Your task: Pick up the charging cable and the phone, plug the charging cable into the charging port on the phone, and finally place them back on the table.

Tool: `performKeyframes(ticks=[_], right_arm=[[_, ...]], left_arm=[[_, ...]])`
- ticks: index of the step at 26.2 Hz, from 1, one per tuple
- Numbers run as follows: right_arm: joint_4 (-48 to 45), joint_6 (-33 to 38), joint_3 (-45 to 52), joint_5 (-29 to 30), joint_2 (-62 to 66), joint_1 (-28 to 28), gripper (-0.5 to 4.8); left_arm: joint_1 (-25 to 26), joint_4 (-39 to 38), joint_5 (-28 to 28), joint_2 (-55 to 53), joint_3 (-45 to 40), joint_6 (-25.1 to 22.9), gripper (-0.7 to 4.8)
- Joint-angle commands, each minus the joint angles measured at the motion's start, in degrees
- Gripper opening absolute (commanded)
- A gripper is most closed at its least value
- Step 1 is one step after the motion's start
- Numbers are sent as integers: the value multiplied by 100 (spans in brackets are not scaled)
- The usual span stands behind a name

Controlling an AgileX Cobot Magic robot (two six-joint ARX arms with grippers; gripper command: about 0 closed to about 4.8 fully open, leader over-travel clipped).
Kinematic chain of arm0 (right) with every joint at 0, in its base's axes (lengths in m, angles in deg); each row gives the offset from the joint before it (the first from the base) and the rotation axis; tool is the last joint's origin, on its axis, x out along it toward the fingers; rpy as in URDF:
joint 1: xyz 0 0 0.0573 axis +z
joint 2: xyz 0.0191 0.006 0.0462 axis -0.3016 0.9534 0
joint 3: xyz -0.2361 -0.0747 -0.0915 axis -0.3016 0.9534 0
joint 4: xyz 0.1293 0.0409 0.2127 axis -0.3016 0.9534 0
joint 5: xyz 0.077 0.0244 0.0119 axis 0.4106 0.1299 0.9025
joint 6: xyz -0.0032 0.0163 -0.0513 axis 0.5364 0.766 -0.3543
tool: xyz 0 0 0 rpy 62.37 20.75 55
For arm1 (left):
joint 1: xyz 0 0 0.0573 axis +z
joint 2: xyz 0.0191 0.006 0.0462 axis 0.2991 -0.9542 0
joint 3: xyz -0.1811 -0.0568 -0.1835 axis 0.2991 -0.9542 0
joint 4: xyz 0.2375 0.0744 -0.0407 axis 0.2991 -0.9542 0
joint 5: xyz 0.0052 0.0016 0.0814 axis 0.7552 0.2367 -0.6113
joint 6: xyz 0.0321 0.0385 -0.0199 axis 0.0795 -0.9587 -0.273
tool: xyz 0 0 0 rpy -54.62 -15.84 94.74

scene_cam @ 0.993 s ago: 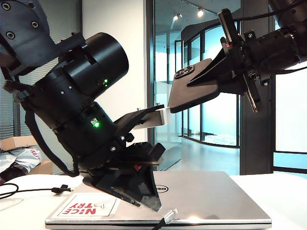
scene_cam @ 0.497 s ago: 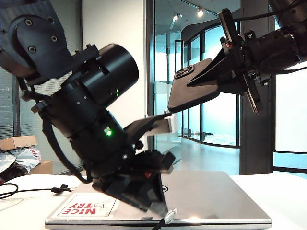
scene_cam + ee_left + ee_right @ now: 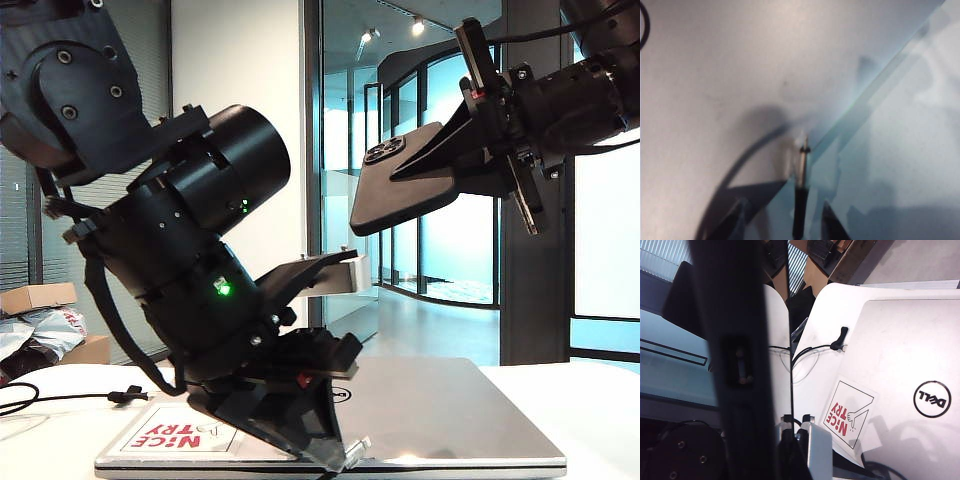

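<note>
High on the right, my right gripper [image 3: 468, 165] is shut on the phone [image 3: 400, 190], a black slab held tilted with its round camera cluster facing up. In the right wrist view the phone [image 3: 735, 340] is a dark edge-on bar. I cannot make out the charging port. The charging cable [image 3: 60, 398] runs along the table [image 3: 590, 420] on the left, and its silver plug [image 3: 355, 447] lies at the laptop's front edge. My left gripper [image 3: 330, 455] is down at that plug. In the left wrist view the plug [image 3: 804, 150] lies between the spread fingers [image 3: 737, 220], untouched on both sides.
A silver Dell laptop [image 3: 450, 410] with a red-and-white sticker [image 3: 185, 430] lies shut on the table under both arms. The cable's black tie band [image 3: 841, 335] rests beside the laptop's edge. Cardboard boxes [image 3: 40, 297] stand beyond the table at the far left.
My left arm has come down and to the right, bringing its gripper to the plug at the laptop's front edge. The right arm and the phone have not moved.
</note>
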Motion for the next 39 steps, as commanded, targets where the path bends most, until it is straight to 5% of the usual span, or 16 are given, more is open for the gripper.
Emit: performKeyframes(ticks=[1,13,24,39], right_arm=[[-245,-42,-48,87,-59,9,-5],[-291,-42,-48,-50,-59,-37,-4],[-680,-42,-48,-485,-59,-796,-5],[-697,-39,-48,-435,-59,-822,-4]], left_arm=[[-4,-92,4,-173,0,-22,188],[-4,-297,4,-332,0,-22,184],[-4,-1128,4,-160,0,13,182],[-144,-723,2,295,0,-22,183]])
